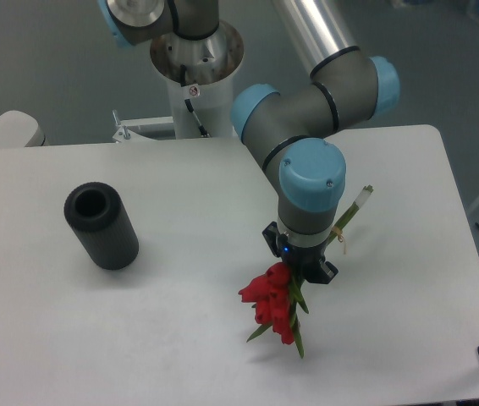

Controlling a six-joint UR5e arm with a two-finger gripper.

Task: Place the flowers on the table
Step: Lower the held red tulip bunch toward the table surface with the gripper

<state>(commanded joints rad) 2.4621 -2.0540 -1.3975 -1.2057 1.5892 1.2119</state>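
Observation:
The flowers (272, 306), a bunch of red tulips with green leaves, hang slanted from my gripper over the table's front right. Their thin stems run up and right under my wrist to the pale cut ends (362, 198). My gripper (301, 264) points straight down over the stems just behind the red heads. Its black fingers clasp the stems. The tulip heads hang clear above the white table (180, 338).
A black hollow cylinder (102, 227) stands upright at the table's left, its opening facing up. The arm's base (195, 63) stands behind the table's far edge. The table's right edge is near the stem ends.

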